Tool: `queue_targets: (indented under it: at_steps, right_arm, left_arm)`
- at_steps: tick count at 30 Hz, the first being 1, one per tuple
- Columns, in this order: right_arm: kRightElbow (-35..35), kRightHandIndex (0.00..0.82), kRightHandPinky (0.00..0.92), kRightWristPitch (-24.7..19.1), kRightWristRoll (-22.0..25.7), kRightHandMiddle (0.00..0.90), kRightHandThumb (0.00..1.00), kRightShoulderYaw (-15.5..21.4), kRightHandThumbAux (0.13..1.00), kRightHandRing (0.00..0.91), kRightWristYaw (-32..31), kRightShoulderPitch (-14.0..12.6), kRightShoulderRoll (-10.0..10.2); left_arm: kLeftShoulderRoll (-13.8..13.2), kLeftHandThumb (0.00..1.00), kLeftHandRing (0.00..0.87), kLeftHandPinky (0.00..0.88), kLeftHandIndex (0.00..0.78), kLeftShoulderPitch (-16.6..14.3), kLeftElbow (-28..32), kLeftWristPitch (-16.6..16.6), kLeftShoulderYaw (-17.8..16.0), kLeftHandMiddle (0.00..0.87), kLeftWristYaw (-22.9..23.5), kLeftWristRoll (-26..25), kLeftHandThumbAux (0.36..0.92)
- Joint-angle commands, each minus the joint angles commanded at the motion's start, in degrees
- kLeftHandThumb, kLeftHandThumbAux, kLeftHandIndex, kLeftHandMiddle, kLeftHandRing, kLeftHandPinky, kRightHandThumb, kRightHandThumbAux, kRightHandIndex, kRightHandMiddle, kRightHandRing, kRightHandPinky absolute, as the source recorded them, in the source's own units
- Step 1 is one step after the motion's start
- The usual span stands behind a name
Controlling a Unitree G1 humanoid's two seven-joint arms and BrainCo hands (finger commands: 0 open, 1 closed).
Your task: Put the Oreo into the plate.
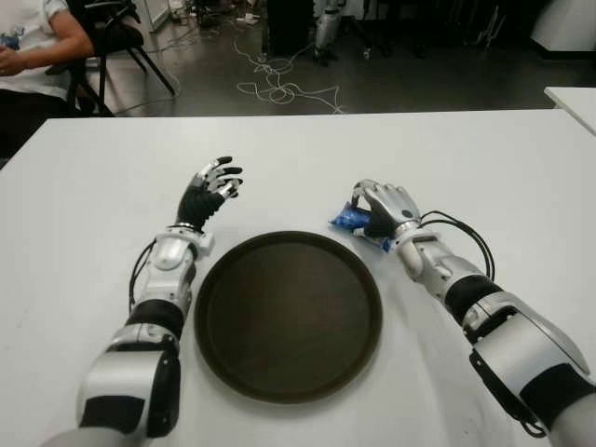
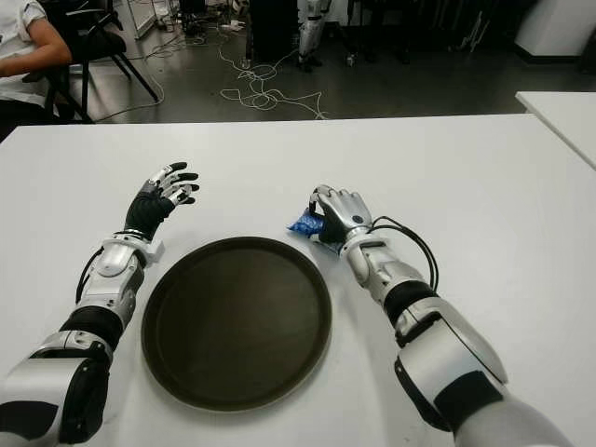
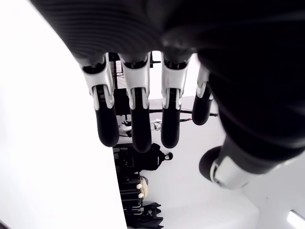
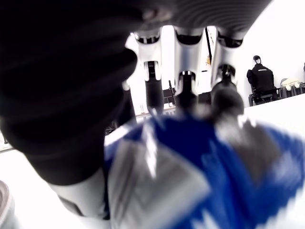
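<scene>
My right hand (image 1: 382,210) is curled over the Oreo (image 1: 351,220), fingers (image 4: 185,90) wrapped across the top of the pack and closed on it. In the right wrist view the pack fills the space under my palm: glossy blue wrapper with white and grey print, crinkled foil look, text too blurred to read. From the head camera only a blue end of it sticks out from under the fingers toward the plate. Can't tell whether the pack is lifted or touching the desk (image 1: 484,168).

Landmark is the plate (image 1: 288,315): round, dark brown, shallow raised rim, nothing in it. The Oreo sits just beyond the plate's far-right rim, near it but outside it, not over it. My right forearm runs back along the plate's right side, with a black cable looped beside the wrist.

My left hand (image 1: 212,190) is off the plate's far-left rim, idle, fingers (image 3: 135,119) loosely extended and slightly spread, holding nothing. The left wrist view shows four fingers hanging straight with the thumb apart. Left forearm lies along the plate's left side.

Desk is plain white. Beyond its far edge from the plate: dark floor with tangled white cables (image 1: 279,84), and a seated person (image 1: 33,47) in a white top at the far left, on a black chair (image 1: 112,37).
</scene>
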State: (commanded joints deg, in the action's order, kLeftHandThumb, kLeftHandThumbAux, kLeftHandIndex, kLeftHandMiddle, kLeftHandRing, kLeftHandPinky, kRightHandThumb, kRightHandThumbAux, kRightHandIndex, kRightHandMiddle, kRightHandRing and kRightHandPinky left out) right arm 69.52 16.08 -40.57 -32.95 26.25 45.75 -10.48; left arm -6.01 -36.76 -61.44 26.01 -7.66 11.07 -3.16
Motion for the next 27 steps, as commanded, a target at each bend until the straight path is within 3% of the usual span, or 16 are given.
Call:
queue_targets:
  at_steps: [27]
  right_arm:
    - [-0.2, 0.596, 0.735, 1.6, 0.1, 0.733, 0.054, 0.5, 0.882, 0.742, 0.6, -0.2, -0.4]
  left_arm:
    - [0.0, 0.057, 0.279, 0.304, 0.201, 0.4, 0.5, 0.7, 0.0, 0.291, -0.5, 0.2, 0.651]
